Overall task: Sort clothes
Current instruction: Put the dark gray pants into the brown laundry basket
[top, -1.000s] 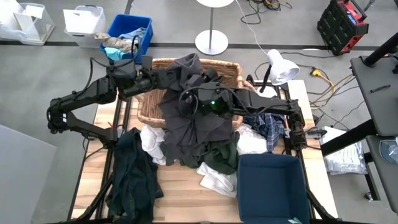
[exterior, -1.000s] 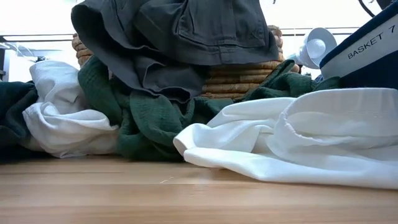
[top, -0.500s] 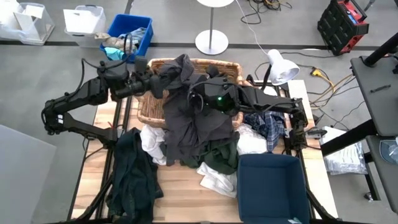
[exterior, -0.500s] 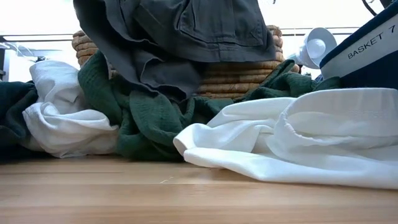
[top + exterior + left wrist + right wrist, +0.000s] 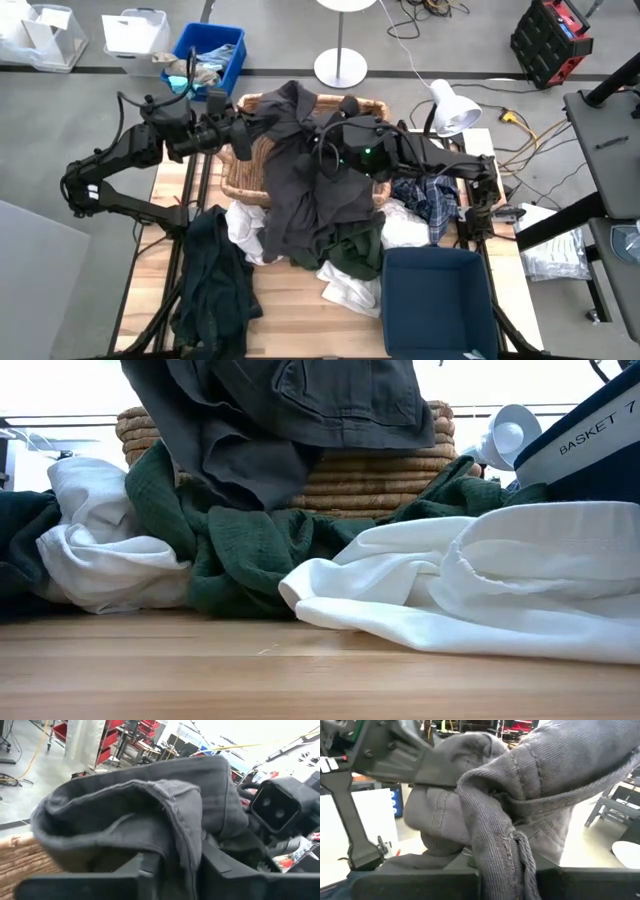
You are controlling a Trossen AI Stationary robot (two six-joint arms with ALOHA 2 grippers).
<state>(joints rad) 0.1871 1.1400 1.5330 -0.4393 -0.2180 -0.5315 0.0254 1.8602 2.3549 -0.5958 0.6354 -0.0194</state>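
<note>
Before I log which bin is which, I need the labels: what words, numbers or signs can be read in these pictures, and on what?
"BASKET 7": white letters on the side of the dark blue bin, seen in the low view.
No other text is readable in any view; the shelves and gear in the room behind are too blurred to show any lettering.

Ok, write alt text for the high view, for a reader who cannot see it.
Seen from above, both arms hold a dark grey garment up over a wicker basket, left tool and right tool at its top edge. White, dark green and plaid clothes lie around it on the wooden table, beside a navy bin.
</note>
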